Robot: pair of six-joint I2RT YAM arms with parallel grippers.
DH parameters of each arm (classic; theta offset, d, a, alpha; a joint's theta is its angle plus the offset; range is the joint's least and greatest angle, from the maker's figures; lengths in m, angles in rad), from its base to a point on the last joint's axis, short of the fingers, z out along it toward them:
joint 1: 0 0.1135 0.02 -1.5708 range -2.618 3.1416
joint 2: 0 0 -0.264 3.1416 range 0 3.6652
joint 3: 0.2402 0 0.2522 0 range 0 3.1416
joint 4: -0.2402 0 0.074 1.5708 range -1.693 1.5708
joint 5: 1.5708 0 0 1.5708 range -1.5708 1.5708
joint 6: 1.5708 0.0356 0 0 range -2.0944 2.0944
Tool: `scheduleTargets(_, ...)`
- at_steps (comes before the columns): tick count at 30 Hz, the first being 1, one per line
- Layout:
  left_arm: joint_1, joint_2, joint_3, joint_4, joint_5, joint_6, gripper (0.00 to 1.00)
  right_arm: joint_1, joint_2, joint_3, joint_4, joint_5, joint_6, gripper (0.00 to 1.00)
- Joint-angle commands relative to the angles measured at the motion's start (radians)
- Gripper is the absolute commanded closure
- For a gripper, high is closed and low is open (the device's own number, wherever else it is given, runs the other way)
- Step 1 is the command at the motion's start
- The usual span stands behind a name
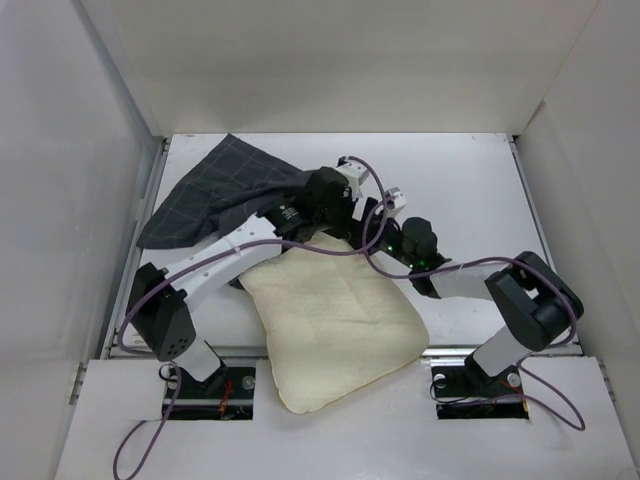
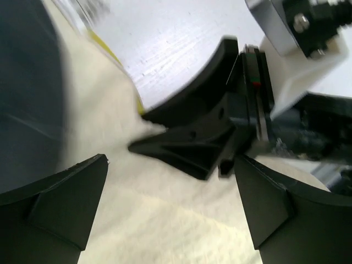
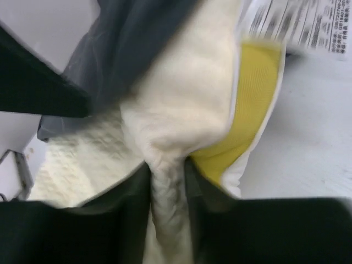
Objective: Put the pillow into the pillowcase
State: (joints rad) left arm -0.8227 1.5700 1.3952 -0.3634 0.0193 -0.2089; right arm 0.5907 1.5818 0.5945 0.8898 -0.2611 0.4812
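while both arms lean in over the middle, the scene runs thus:
worktop (image 1: 460, 190): white, with pale walls at the left, right and far sides.
pillow (image 1: 330, 330): cream, quilted, lying aslant on the near middle of the worktop; its near corner passes the front edge between the two bases; almost all of it is outside the case.
pillowcase (image 1: 200, 200): dark checked cloth, crumpled at the far left, one edge running under the left arm to the pillow's far corner.
left arm (image 1: 230, 250): stretched from its base towards the middle.
right arm (image 1: 470, 285): bent inward, wrist at the pillow's far corner.
left fingers (image 2: 60, 203): spread wide apart over the pillow's far edge, gripping nothing.
right fingers (image 3: 99, 225): clamped on a cream fold of the pillow.
pillow's side band: yellow, just beside that fold.
label (image 3: 297, 25): white, printed, next to the side band; print too blurred to read.
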Motion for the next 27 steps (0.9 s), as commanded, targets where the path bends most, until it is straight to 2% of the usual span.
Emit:
scheduleTargets(1,-0.018,-0.123,-0.034,0.017,-0.033,-0.095,0.0,0.011,-0.059,-0.008,0.057,0.017,0.007,0.6)
scheduleTargets(3,-0.018,-0.193,-0.068,0.007,-0.053,-0.119,0.0,0.011,-0.077,-0.009,-0.023,0.008,-0.01,0.38)
scheduleTargets(4,-0.018,-0.22,-0.114,0.007,-0.053,-0.135,0.0,0.011,-0.095,-0.021,-0.047,0.008,-0.025,0.21)
scheduleTargets(7,-0.018,-0.333,-0.238,-0.003,-0.067,-0.21,0.0,0.011,-0.181,-0.058,-0.133,0.051,-0.035,0.06)
scheduleTargets(9,-0.018,-0.387,-0.307,-0.003,-0.067,-0.237,0.0,0.011,-0.265,-0.058,-0.239,0.118,-0.05,0.04)
scheduleTargets(12,-0.018,-0.45,-0.432,0.006,-0.067,-0.306,0.0,-0.009,-0.293,0.022,-0.415,0.184,-0.118,0.01)
scheduleTargets(15,-0.018,-0.45,-0.531,0.038,-0.067,-0.371,0.0,-0.029,-0.232,0.131,-0.489,0.194,-0.17,0.01)
scheduleTargets(19,-0.018,-0.436,-0.634,0.133,-0.044,-0.402,0.01,-0.029,-0.073,0.247,-0.548,0.128,-0.179,0.18)
scheduleTargets(20,-0.004,-0.418,-0.644,0.142,-0.056,-0.412,0.07,-0.029,-0.004,0.261,-0.548,0.105,-0.167,0.22)
scheduleTargets(21,0.026,-0.409,-0.653,0.142,-0.065,-0.422,0.28,-0.029,0.027,0.274,-0.56,0.086,-0.156,0.29)
scheduleTargets(22,0.036,-0.4,-0.653,0.142,-0.079,-0.431,0.37,-0.029,0.053,0.284,-0.56,0.036,-0.156,0.34)
scheduleTargets(25,0.072,-0.361,-0.627,0.132,-0.163,-0.431,0.53,-0.011,0.106,0.269,-0.54,-0.036,-0.131,0.54)
scheduleTargets(27,0.1,-0.32,-0.598,0.132,-0.208,-0.402,0.58,0.017,0.106,0.226,-0.519,-0.046,-0.121,0.55)
